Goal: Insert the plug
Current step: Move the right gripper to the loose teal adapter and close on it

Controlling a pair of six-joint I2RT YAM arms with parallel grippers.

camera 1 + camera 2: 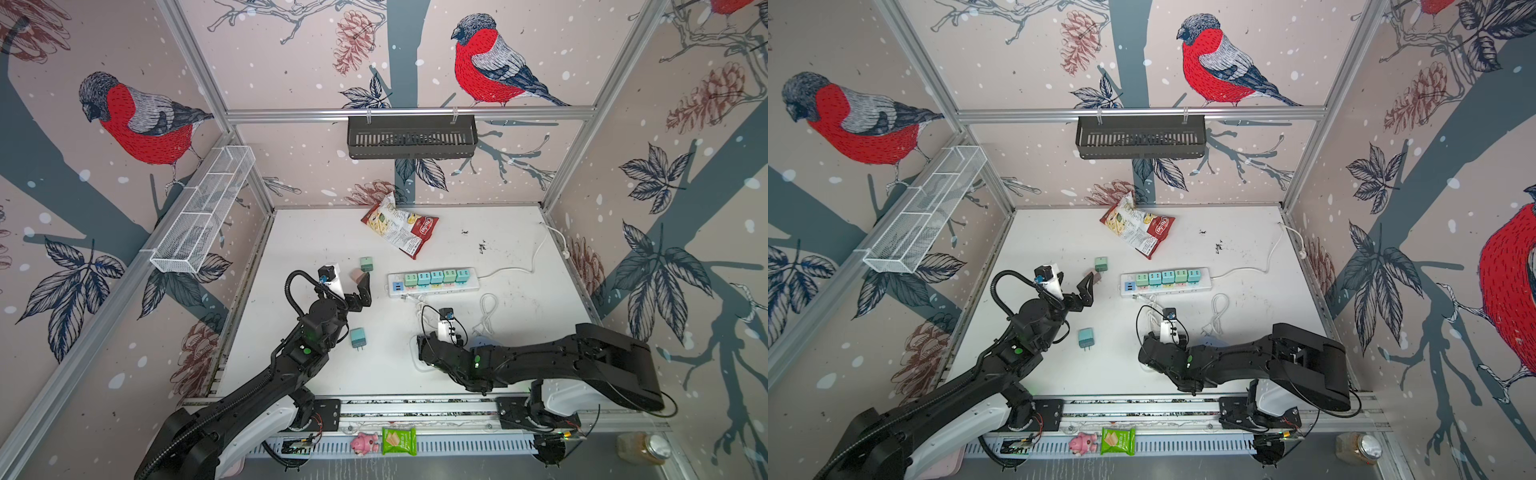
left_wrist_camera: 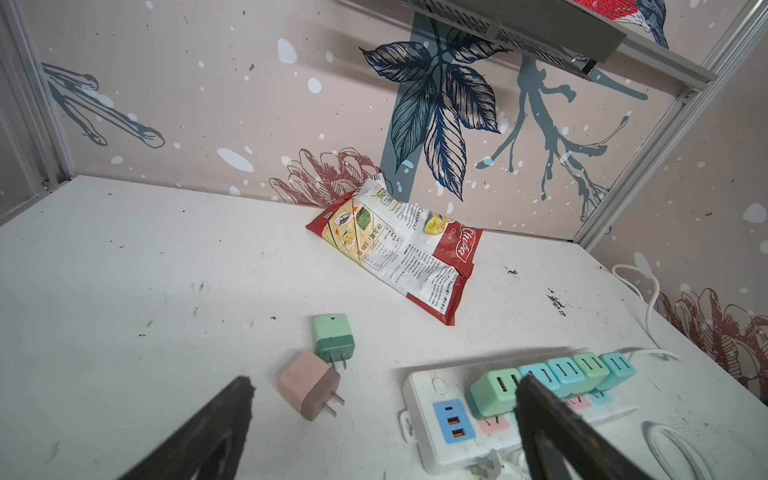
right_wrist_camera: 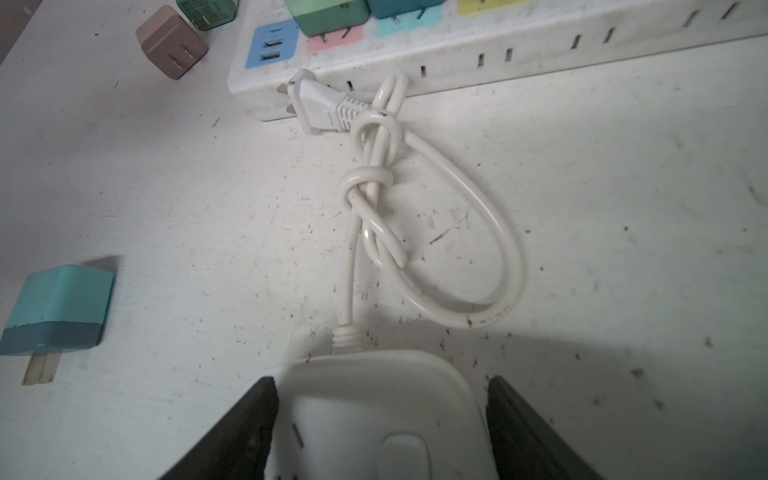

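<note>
the right wrist view cuts off the white socket box (image 3: 365, 399) and the power strip (image 3: 457, 54) at its edges.

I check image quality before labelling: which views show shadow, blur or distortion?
In both top views the posts splay outward, wide-angle distortion; in the left wrist view light is even, the bag sharp, the left gripper blurred; in the right wrist view it is dimmer, a shadow lies around the white box, the right gripper blurred.
</note>
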